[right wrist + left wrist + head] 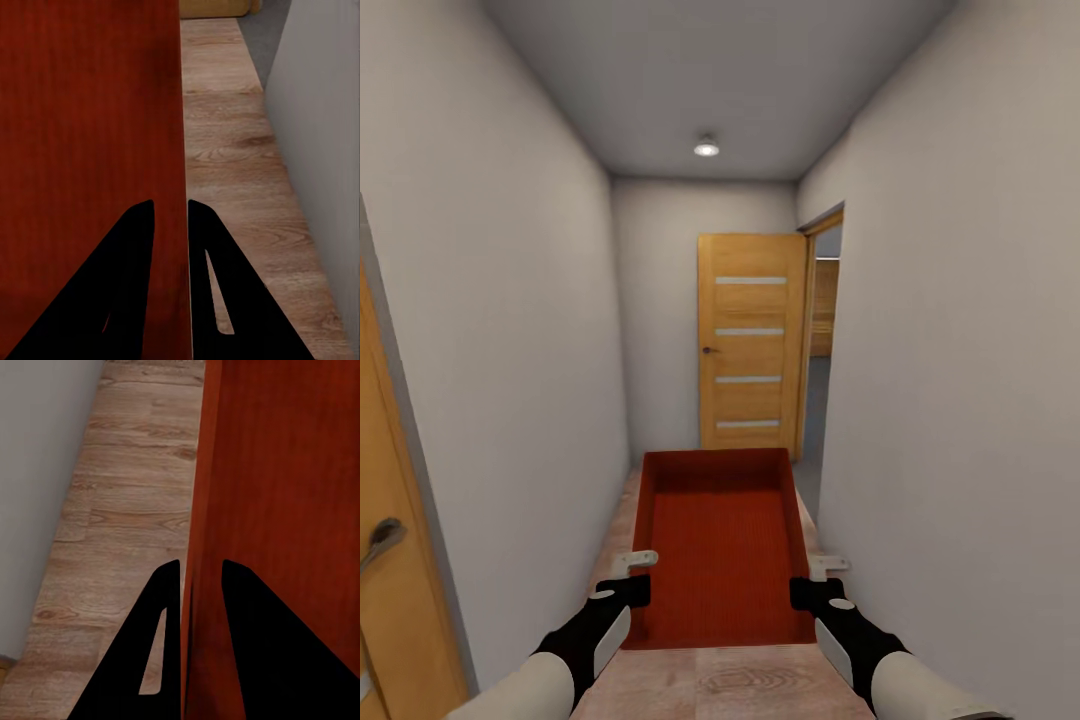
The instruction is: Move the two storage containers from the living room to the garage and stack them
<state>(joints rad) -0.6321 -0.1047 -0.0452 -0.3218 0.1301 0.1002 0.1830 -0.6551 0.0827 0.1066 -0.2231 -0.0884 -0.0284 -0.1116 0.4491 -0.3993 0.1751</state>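
Observation:
An orange-red storage container (725,550) with a ribbed inside hangs level in front of me, above the wood-plank floor (750,685) of a narrow corridor. My left gripper (633,577) is shut on its left wall and my right gripper (812,580) on its right wall. In the left wrist view the container's wall (285,510) runs between the black fingers (161,607) of the left gripper (201,577). In the right wrist view the wall (90,112) likewise sits between the fingers (206,240) of the right gripper (171,206).
White walls stand close on both sides. A wooden door (752,340) stands at the far end beside an open doorway (822,340) on the right, where grey floor (812,420) shows. Another wooden door with a handle (385,540) is at my near left.

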